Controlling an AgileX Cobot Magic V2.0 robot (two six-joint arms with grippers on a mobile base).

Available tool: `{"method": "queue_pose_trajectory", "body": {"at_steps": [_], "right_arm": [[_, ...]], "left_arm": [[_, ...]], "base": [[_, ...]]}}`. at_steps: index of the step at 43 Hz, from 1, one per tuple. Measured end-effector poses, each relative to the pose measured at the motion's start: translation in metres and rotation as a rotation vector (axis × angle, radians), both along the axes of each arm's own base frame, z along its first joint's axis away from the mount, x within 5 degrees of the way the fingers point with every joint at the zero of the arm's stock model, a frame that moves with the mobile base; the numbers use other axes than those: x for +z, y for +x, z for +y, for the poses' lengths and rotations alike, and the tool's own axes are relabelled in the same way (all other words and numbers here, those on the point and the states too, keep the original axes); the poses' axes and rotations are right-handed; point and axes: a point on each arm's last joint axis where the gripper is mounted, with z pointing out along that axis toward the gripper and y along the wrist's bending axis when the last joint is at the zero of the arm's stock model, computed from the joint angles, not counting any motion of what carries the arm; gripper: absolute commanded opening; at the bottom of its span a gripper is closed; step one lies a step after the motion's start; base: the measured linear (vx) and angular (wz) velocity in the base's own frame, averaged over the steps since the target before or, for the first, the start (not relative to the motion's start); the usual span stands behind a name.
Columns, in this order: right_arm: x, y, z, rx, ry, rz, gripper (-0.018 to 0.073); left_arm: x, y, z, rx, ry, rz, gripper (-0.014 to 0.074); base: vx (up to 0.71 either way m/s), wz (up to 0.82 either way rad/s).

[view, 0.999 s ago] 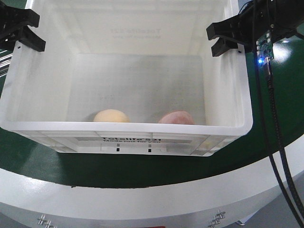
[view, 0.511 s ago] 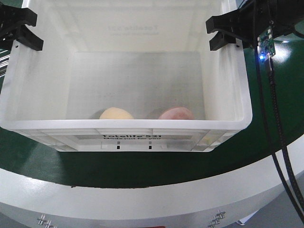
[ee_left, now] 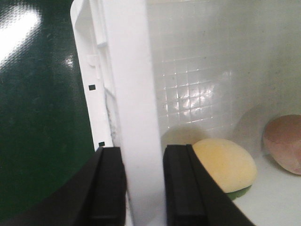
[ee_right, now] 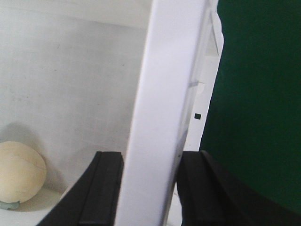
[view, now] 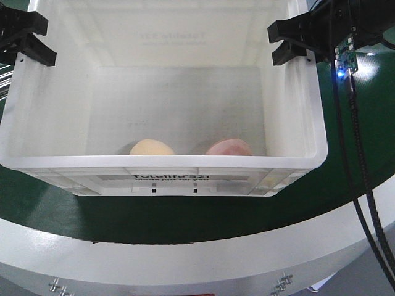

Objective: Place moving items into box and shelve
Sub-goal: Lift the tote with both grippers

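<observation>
A white plastic box [view: 166, 169] fills the front view, over the green tabletop. Inside, at its near wall, lie a pale yellow round item [view: 151, 147] and a pinkish-brown round item [view: 229, 148]. My left gripper [view: 23, 38] is shut on the box's left wall [ee_left: 136, 117], one finger inside and one outside. My right gripper [view: 295, 42] is shut on the right wall [ee_right: 162, 117] the same way. The yellow item [ee_left: 225, 165] and the pinkish item [ee_left: 284, 143] show in the left wrist view. The right wrist view shows one pale round item [ee_right: 19, 172].
The green surface [view: 345, 179] has a white curved rim [view: 185, 253] at the front. Black cables [view: 361, 185] hang down from the right arm past the box's right side.
The box has risen slightly and shifted with both grippers in the first half second. The yellow item rolled a little to the right inside. Nothing moved since then.
</observation>
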Motion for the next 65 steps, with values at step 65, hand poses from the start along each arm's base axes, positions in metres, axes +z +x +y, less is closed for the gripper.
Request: {"method": "queue_pose_trajectory", "body": {"at_steps": [65], "right_arm": [[-0.0001, -0.0009, -0.0008, 0.019, 0.011, 0.012, 0.0]], "left_arm": [[0.0033, 0.0035, 0.0018, -0.001, -0.012, -0.056, -0.0003]], "base": [[0.0, 0.0]]}}
